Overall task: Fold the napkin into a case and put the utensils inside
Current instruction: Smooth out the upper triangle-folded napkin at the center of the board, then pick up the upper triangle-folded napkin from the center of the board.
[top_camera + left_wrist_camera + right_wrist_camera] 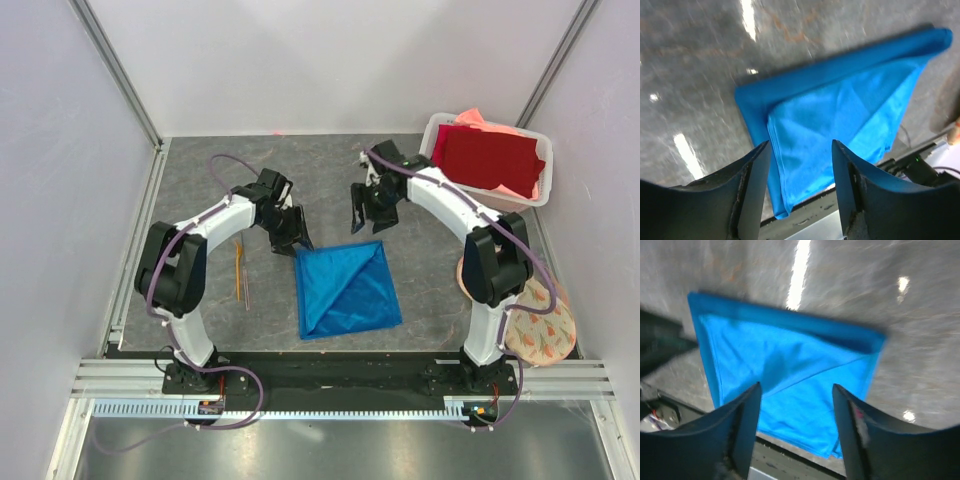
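Nearest you on the worktop (pixel 420 260), one blue napkin (pixel 345 290) lies part-folded with a diagonal crease, so folding is the step in hand. What look like two utensils (pixel 241 272) wait just left of it. Past its far edge, the left pincer (pixel 298 240) and right pincer (pixel 358 225) hang released and empty; next you must pinch an edge and fold again

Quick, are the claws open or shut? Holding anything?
Left claw: open, holding nothing.
Right claw: open, holding nothing.
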